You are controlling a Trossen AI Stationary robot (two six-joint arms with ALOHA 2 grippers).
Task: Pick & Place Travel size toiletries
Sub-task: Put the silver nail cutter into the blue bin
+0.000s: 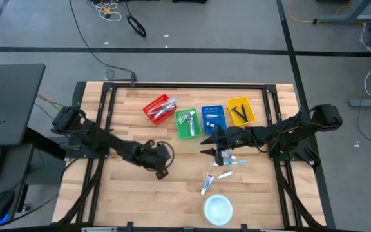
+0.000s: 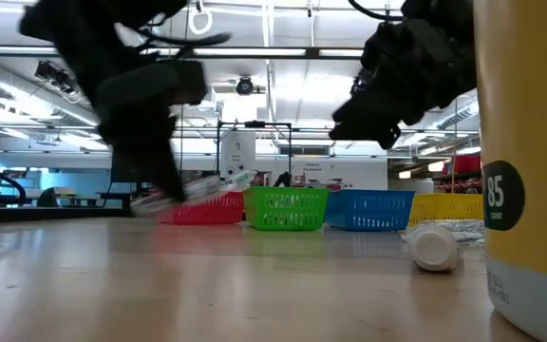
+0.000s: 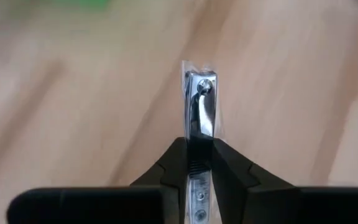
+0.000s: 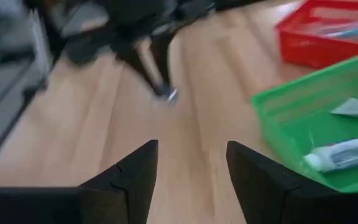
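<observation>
One nail clipper (image 3: 200,106) pinched in left tool (image 3: 199,163).

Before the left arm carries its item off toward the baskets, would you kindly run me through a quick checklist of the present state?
1. Left gripper shut on the wrapped nail clipper: ok.
2. Clipper clamped around its middle, one end sticking out past the fingertips: ok, but grip depth cannot tell.
3. Right gripper open, holding nothing: ok.
4. Right gripper near the blue basket, possibly in the path: cannot tell.
5. Red basket and green basket upright, already holding items: ok.
</observation>
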